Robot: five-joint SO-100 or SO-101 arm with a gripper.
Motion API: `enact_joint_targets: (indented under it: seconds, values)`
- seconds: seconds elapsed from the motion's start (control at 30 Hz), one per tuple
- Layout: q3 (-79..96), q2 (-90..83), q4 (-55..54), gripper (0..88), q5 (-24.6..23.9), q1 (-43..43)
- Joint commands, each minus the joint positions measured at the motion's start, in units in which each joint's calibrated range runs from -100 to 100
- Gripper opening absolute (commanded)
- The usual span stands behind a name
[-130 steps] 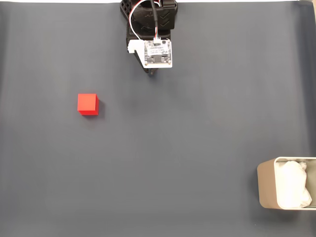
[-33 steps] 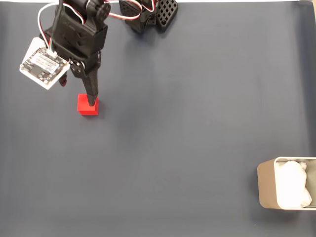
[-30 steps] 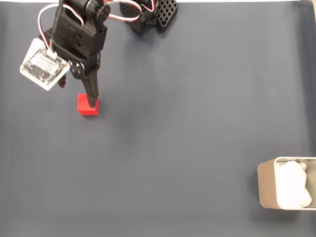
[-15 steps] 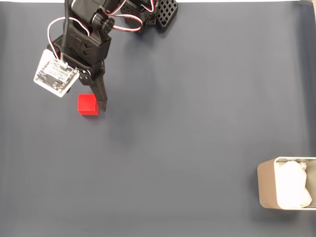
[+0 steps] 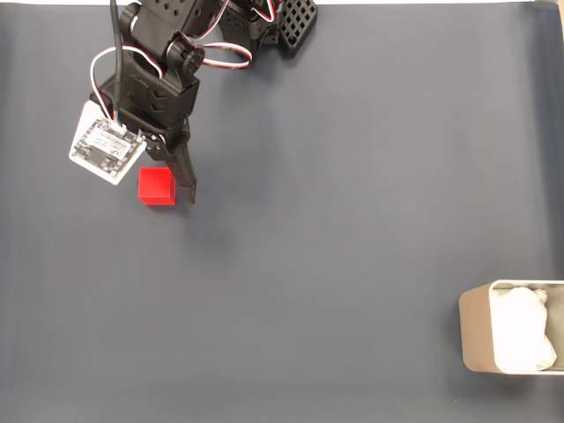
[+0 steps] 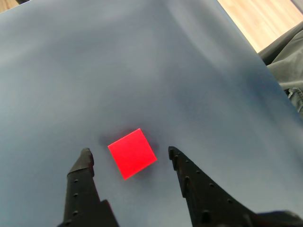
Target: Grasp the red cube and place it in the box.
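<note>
Fixed view from above: the red cube (image 5: 158,186) is sitting on the dark blue counter (image 5: 335,229), over on the left side. The black arm (image 5: 163,79) is reaching down from the top edge. One black finger (image 5: 185,181) is pointing down just beside the cube's right side. A white circuit board (image 5: 107,152) on the arm is hanging over the spot up and left of the cube. The box (image 5: 514,339) is sitting far away in the bottom right corner, partly cut off by the right edge, with white padding (image 5: 526,330) inside. A lot of bare counter is lying between the cube and the box.

In the wrist view, the claw (image 6: 129,157) is standing wide apart, with the red cube (image 6: 132,153) lying between its two tips and touching neither. This view is also showing the counter's far edge, a strip of light wood floor (image 6: 258,19) and some dark cloth (image 6: 289,56) at the right.
</note>
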Motion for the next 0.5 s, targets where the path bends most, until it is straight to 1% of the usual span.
enact_joint_targets:
  seconds: [0.0, 0.2, 0.47]
  values:
    - [-0.4, 1.5, -2.4, 37.4, 0.3, -0.6]
    - [-0.8, 4.3, -5.0, 37.9, 0.2, -1.4]
    - [-1.3, 5.1, -5.0, 38.0, 0.0, -3.5]
